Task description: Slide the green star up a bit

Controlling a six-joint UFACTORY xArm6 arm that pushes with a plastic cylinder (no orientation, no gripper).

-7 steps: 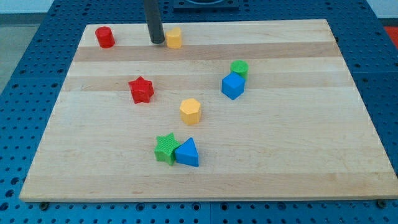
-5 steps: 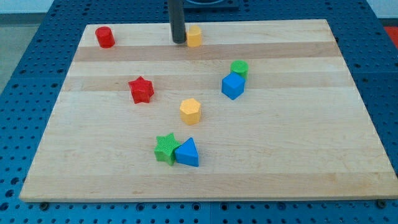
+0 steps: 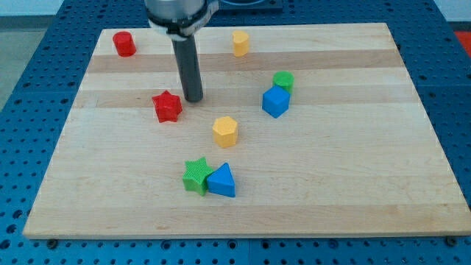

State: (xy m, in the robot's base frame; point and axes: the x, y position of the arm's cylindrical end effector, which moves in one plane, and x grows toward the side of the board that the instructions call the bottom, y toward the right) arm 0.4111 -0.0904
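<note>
The green star point(image 3: 196, 176) lies near the view's bottom centre of the wooden board point(image 3: 353, 169), touching the blue triangle point(image 3: 221, 181) on its right. My tip point(image 3: 193, 99) stands well above the green star, just right of the red star point(image 3: 168, 107) and up-left of the yellow hexagon point(image 3: 226, 131). The tip touches no block that I can see.
A red cylinder point(image 3: 124, 44) sits at the top left. A small yellow block point(image 3: 240, 43) sits at the top centre. A green cylinder point(image 3: 283, 81) touches a blue cube point(image 3: 276, 101) at the right of centre.
My tip pushed the yellow block rightward along the top edge, then left it and moved down to beside the red star. The green star has not moved.
</note>
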